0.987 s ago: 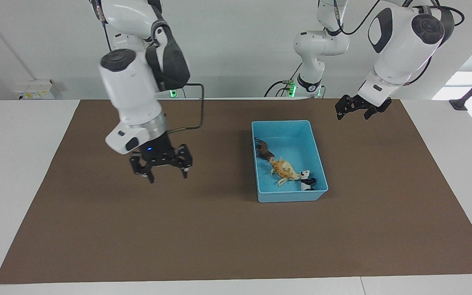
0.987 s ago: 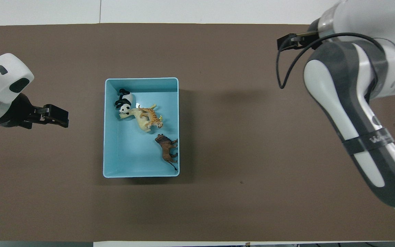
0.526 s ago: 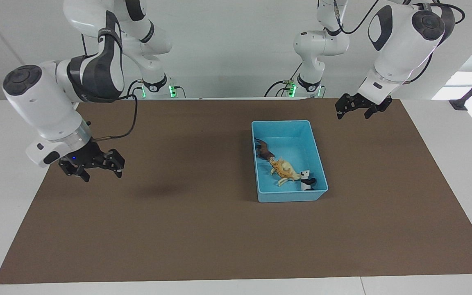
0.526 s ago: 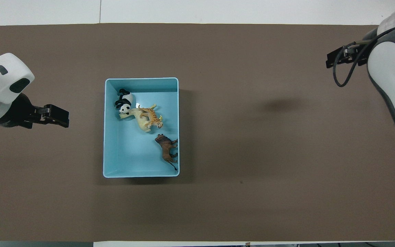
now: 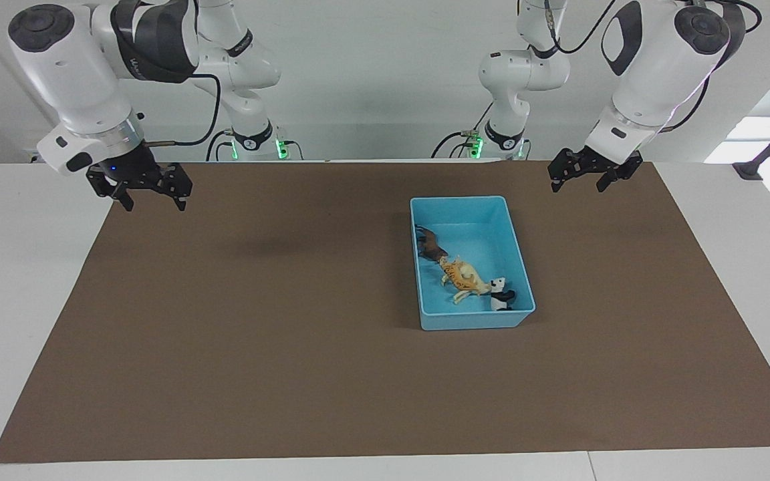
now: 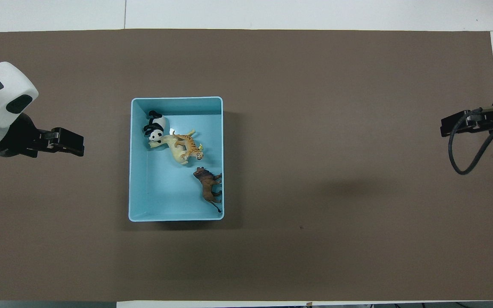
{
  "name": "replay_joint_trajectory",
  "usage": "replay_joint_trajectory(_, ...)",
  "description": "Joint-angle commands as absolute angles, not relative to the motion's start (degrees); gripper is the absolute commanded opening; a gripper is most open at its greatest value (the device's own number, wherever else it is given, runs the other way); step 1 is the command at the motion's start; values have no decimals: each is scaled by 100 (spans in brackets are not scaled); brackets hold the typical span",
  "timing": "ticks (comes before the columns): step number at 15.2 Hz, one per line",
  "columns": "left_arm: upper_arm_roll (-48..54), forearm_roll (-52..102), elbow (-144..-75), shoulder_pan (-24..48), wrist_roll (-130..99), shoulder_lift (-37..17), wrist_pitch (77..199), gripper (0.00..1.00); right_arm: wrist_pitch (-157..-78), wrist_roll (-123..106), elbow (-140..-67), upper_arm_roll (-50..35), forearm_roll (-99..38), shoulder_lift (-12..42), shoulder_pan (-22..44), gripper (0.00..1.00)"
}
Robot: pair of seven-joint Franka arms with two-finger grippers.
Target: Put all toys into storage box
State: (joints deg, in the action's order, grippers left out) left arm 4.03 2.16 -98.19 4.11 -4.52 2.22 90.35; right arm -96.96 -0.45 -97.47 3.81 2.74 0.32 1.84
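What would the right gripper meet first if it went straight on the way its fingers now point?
Probably just the brown mat. The right gripper hangs open and empty over the mat near its edge at the right arm's end, fingers pointing down; nothing lies under it. The storage box sits well aside.

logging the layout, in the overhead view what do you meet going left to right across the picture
left gripper → storage box wall → panda → brown maned animal → bare brown mat → right gripper
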Motion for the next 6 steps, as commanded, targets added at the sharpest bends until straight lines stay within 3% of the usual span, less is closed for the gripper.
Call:
replay_joint_trajectory(1, 404, 255, -9817, 352, -413, 290, 8939, 100, -9853, 176, -9722, 369, 290, 17, 88, 100)
replay_joint_trajectory(6, 396, 255, -9817, 334, -422, 290, 8965, 100, -9791, 167, -9703, 360, 264, -9, 70, 100)
